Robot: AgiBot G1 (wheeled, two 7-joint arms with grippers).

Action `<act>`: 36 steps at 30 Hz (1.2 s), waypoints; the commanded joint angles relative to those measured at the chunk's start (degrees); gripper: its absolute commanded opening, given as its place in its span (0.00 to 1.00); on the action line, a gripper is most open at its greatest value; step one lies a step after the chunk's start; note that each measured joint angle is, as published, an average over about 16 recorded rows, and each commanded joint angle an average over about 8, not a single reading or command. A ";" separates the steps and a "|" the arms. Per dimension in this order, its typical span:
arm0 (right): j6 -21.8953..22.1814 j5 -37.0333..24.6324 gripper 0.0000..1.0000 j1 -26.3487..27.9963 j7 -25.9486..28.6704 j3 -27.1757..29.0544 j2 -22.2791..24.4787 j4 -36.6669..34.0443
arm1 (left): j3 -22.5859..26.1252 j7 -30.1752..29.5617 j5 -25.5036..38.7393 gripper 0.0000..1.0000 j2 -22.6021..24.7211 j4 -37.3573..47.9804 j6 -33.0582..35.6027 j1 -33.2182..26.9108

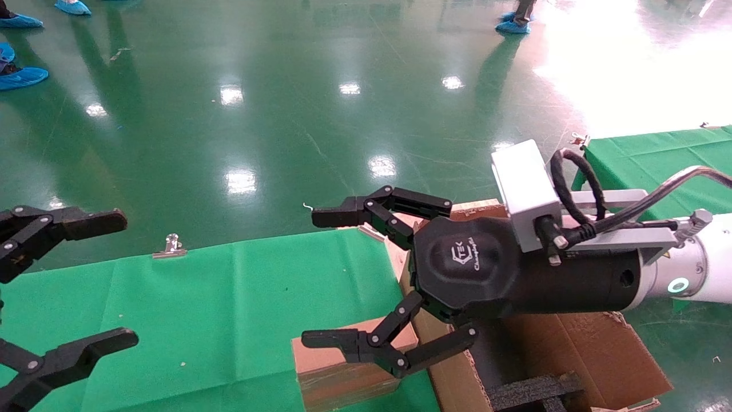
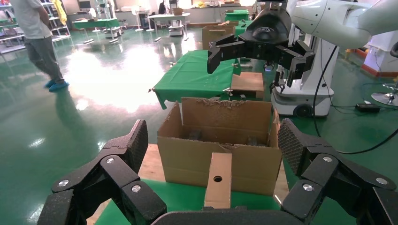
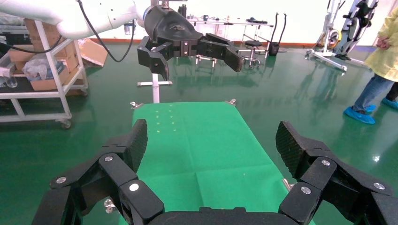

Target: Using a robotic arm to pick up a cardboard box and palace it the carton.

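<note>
The robotic arm, my white right arm with a green ring light [image 1: 679, 285], reaches in from the right. Its gripper [image 1: 323, 278] is open and empty, hovering above the cardboard box [image 1: 343, 383] and the carton's near wall. The small brown box stands on the green table beside the carton [image 1: 595, 349], which holds black foam [image 1: 532, 392]. In the left wrist view the box [image 2: 219, 180] stands in front of the carton [image 2: 187, 154], with the right gripper [image 2: 256, 49] above them. The right wrist view shows its open gripper [image 3: 211, 140] over bare green cloth. My left gripper [image 1: 126, 279] is open at the table's left.
The green-clothed table [image 1: 229, 297] has a metal clip [image 1: 170, 246] on its far edge. A second green table [image 1: 657, 154] stands at the right. A person [image 2: 40, 42] and a robot base [image 2: 300, 101] stand on the green floor.
</note>
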 commanded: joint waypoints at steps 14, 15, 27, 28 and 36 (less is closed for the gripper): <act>0.00 0.00 1.00 0.00 0.00 0.00 0.00 0.00 | 0.00 0.00 0.00 1.00 0.00 0.00 0.00 0.00; 0.00 0.00 1.00 0.00 0.00 0.00 0.00 0.00 | 0.00 0.00 0.00 1.00 0.00 0.00 0.00 0.00; 0.00 0.00 1.00 0.00 0.00 0.00 0.00 0.00 | 0.00 0.00 0.00 0.00 0.00 0.00 0.00 0.00; 0.00 0.00 1.00 0.00 0.00 0.00 0.00 0.00 | 0.00 0.00 0.00 0.00 0.00 0.00 0.00 0.00; -0.01 0.01 1.00 -0.01 -0.02 0.02 0.00 0.00 | 0.00 0.00 0.00 0.00 0.00 0.00 0.00 0.00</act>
